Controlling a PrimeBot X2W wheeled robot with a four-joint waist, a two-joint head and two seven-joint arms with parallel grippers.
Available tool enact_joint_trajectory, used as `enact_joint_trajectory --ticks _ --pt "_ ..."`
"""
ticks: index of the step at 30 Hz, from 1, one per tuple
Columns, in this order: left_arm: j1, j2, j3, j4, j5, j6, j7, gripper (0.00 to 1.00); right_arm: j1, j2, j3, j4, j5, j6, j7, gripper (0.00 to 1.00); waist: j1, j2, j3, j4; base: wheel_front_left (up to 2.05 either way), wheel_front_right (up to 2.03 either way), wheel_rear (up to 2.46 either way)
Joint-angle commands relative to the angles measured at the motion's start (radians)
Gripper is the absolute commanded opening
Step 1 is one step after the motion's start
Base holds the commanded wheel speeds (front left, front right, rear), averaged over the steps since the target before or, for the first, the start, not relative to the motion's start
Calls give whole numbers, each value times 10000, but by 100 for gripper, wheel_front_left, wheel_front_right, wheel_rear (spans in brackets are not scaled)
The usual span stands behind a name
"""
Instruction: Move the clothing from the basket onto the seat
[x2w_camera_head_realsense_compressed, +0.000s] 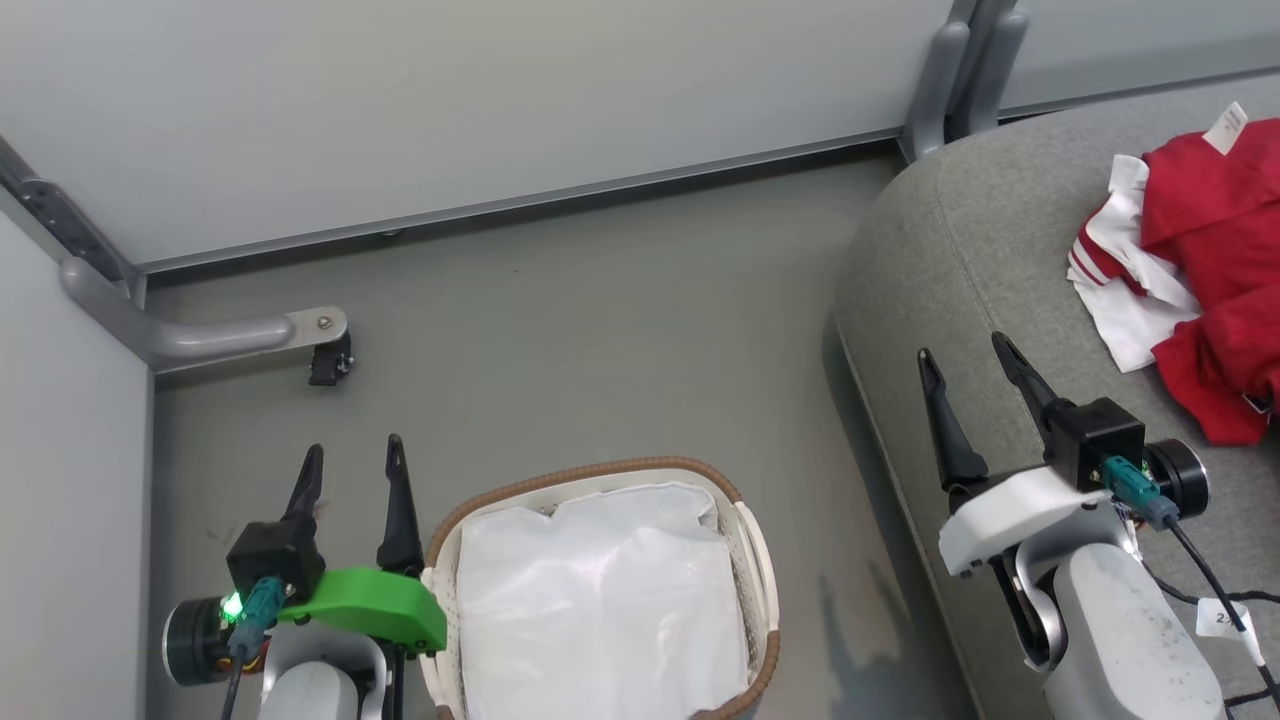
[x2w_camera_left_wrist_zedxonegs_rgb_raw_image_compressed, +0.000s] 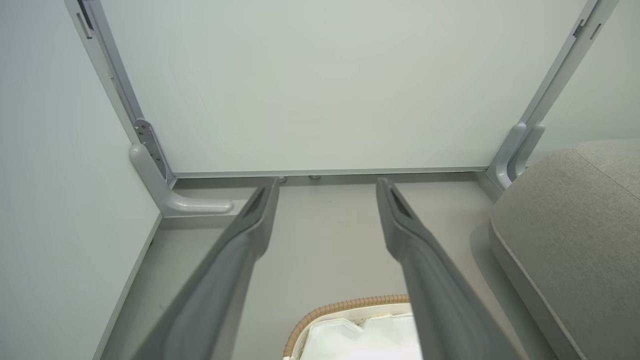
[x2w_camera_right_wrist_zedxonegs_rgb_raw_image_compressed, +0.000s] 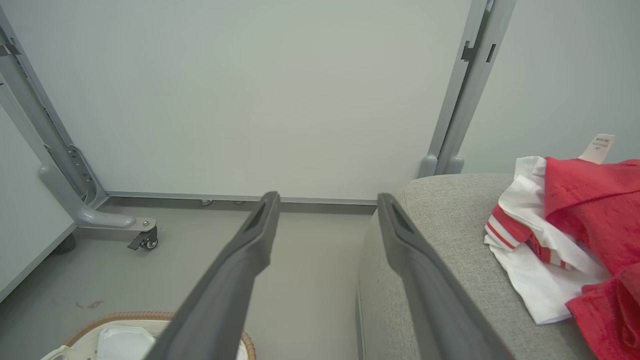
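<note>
While the red and white clothing (x2w_camera_head_realsense_compressed: 1215, 270) lies in a heap on the grey seat (x2w_camera_head_realsense_compressed: 960, 250) at the upper right of the head view, the basket (x2w_camera_head_realsense_compressed: 590, 472) sits on the floor at the bottom middle, its white liner (x2w_camera_head_realsense_compressed: 600, 600) showing inside. The left gripper (x2w_camera_head_realsense_compressed: 356, 447), at the lower left beside the basket, is spread wide and holds nothing. The right gripper (x2w_camera_head_realsense_compressed: 962, 347), over the seat's edge, is wide and empty too.

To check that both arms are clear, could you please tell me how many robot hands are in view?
2. The left hand hovers open above the floor beside the basket; the right hand is open at the seat edge. None seems hidden.
</note>
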Motion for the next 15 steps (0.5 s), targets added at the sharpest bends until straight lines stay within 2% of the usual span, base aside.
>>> enact_joint_trajectory --ticks 1,6,15 --pt "261 30 155 31 58 19 4 100 269 29 -66 2 24 -15 0 100 0 0 -226 262 0 0 0" --pt "724 30 498 98 -7 -69 4 100 769 100 -417 -10 137 -15 -2 100 0 0 -441 473 0 0 0" --pt "1433 32 584 306 -504 -344 4 100 1550 125 -447 124 356 -15 -2 100 0 0 -907 730 0 0 0"
